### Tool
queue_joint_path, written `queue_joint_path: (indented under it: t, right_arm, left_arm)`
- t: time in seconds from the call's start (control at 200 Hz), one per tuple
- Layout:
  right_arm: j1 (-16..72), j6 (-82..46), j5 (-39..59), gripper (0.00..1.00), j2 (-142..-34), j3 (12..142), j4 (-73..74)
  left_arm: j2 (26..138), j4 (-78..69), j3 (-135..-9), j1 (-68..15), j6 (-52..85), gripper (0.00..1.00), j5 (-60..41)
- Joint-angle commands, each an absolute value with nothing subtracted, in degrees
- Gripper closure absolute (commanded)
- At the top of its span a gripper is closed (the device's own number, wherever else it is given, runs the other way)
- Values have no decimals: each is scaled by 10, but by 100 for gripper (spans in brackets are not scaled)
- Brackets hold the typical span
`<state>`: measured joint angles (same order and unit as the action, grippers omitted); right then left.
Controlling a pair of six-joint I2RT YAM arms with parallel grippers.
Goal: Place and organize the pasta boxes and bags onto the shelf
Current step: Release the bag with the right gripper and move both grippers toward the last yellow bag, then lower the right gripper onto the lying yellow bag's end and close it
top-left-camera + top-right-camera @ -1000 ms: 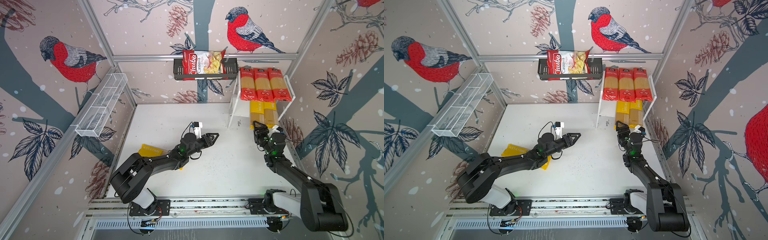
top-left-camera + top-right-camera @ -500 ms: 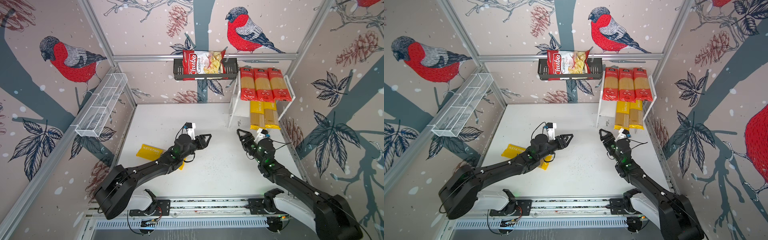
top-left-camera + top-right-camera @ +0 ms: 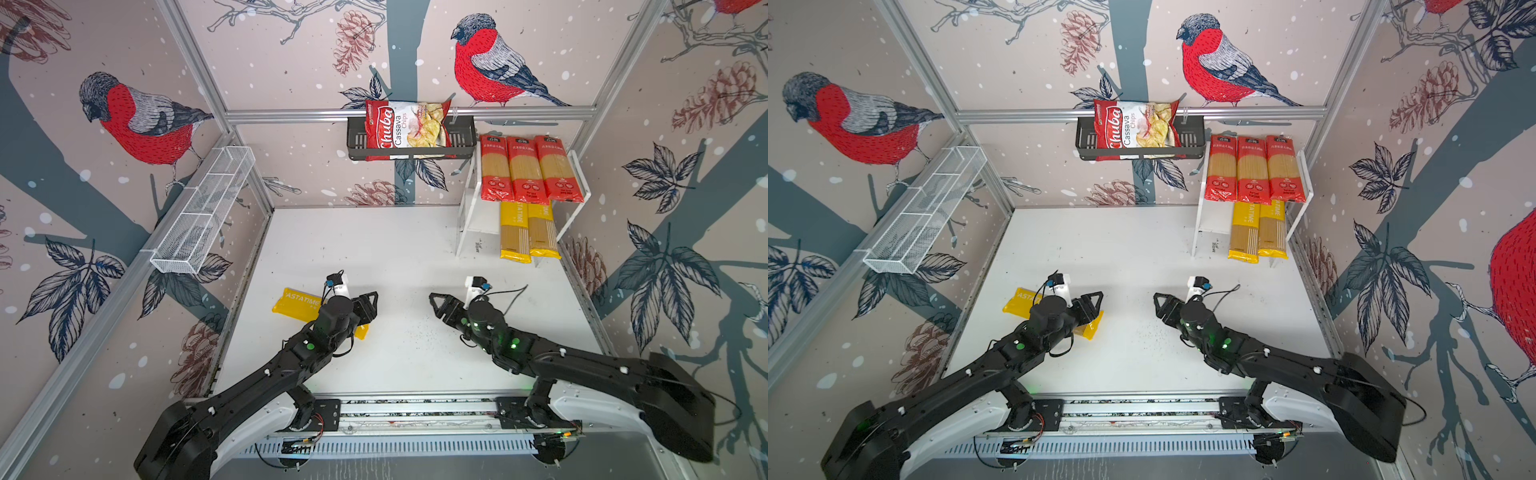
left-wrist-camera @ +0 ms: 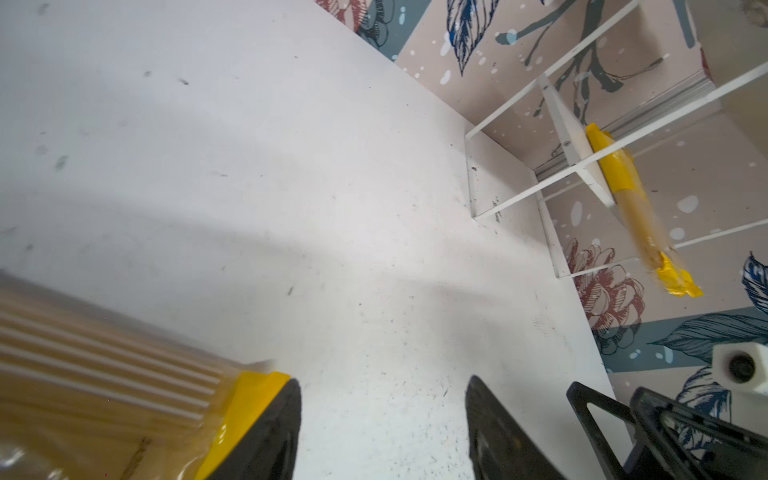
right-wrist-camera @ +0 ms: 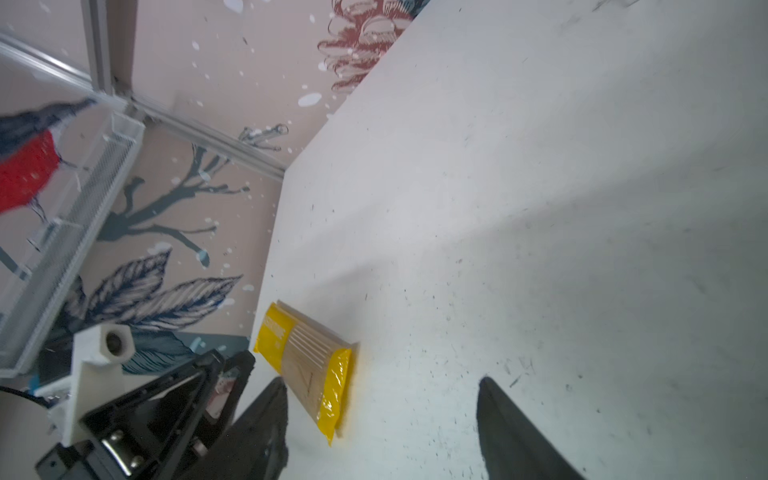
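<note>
Bright, even diffuse light w/ soft shadows on white table [image 3: 407, 249] — wrist views blurry, esp. close-up.

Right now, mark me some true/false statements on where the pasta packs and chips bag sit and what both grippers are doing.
1. Three red-ended spaghetti packs lie on the top tier of the white shelf. True.
2. All three yellow packs are on the shelf. False: two PASTATIME packs lie on the lower tier; the third PASTATIME pack lies on the table.
3. The left gripper is shut on that third pack. False: its jaws stand open and empty, with the pack beside one finger.
4. The right gripper is open and holds nothing. True.
5. The Chuba Cassava Chips bag lies on the table. False: it sits in the black wall basket.
</note>
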<state>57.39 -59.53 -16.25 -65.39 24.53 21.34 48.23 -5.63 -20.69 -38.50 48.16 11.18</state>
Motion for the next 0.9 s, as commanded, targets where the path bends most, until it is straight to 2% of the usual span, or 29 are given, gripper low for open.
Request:
queue_joint_path:
  t: [0.0,0.345,0.595,0.896]
  right_arm:
    - [599,-547,-167,29,-711,286,210]
    - [637,-456,-19,31,-961,495,189]
    - [615,-430,52,33,-1095,626,163]
    - [585,-470,139,36,-1189,677,196]
  left_arm:
    - [454,26,-195,-375,507,34,176]
    - [389,175,-171,-359,613,36,272]
    - [394,143,-142,-357,637,39,250]
    - [409,121,-129,-348,639,39,238]
